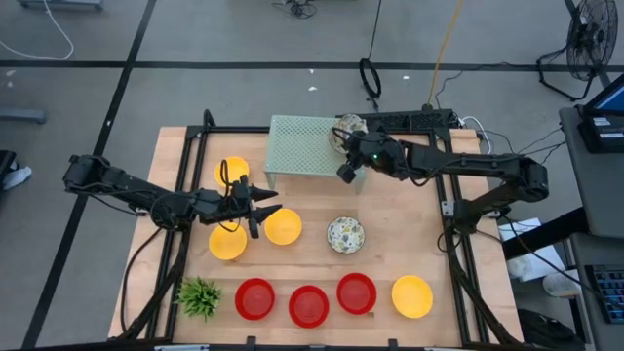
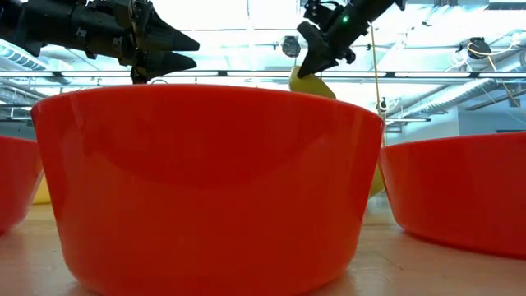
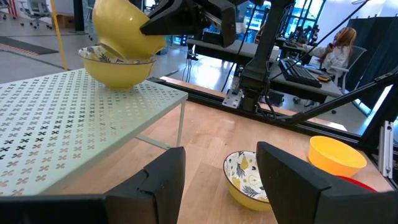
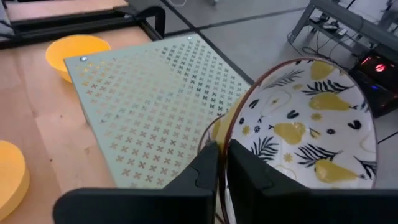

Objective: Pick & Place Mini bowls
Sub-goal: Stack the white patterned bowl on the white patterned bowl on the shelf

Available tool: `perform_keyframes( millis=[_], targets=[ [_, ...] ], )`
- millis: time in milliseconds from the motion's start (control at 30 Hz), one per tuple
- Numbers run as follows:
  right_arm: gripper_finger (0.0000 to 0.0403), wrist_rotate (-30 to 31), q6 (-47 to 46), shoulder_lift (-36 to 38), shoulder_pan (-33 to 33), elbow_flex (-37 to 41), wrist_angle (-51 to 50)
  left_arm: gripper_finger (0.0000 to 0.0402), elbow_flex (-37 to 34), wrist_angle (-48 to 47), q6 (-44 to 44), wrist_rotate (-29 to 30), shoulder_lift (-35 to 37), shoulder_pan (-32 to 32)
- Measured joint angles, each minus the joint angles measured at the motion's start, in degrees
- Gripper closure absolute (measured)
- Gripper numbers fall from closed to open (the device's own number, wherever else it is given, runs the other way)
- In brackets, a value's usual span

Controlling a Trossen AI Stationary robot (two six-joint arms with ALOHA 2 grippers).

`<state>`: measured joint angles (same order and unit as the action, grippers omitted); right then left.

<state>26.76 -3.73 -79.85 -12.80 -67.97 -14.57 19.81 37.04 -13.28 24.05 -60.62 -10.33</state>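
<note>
- Right gripper (image 1: 347, 168): hovering at upper centre of the high view, over the right end of the mesh stand (image 1: 302, 146); fingers pinched together on the rim of a patterned bowl (image 4: 311, 118), carrying it tilted above another bowl (image 3: 118, 65) already resting on the stand.
- Left gripper (image 1: 265, 210): waiting at left centre of the high view, fingers (image 3: 161, 183) spread apart, gripping nothing, hanging between yellow bowls (image 1: 283, 226).
- Bowls remaining on the table: one patterned bowl (image 1: 345, 234) at centre; three red bowls (image 1: 308, 304) and one yellow (image 1: 411, 295) lining the lower edge; three more yellow (image 1: 231, 172) at left around the left gripper.
- Risk, as judged: pinching by the rim alone, with the bowl tilting, possibly letting it swing or slip; releasing off-centre likely seating it crooked in the lower bowl, tipping the stack toward the stand's near corner.
- Edges and room: stack sitting close to the stand's right edge, leaving little margin there; plenty of open mesh toward the left; open wood between stand and centre bowl for retreating.
</note>
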Motion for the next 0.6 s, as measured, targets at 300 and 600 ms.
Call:
perform_keyframes(
  millis=[300, 600],
  targets=[
    [0.0388, 0.24, 3.11, 0.0, 0.0, 4.27, 6.67, 0.0201, 0.0, -0.02, 0.84, 0.0, 0.0, 0.0],
    [0.0387, 0.22, 3.57, 0.0, -0.02, 4.27, 6.65, 0.0201, 0.0, -0.02, 1.11, 0.0, -0.01, 0.01]
  ],
)
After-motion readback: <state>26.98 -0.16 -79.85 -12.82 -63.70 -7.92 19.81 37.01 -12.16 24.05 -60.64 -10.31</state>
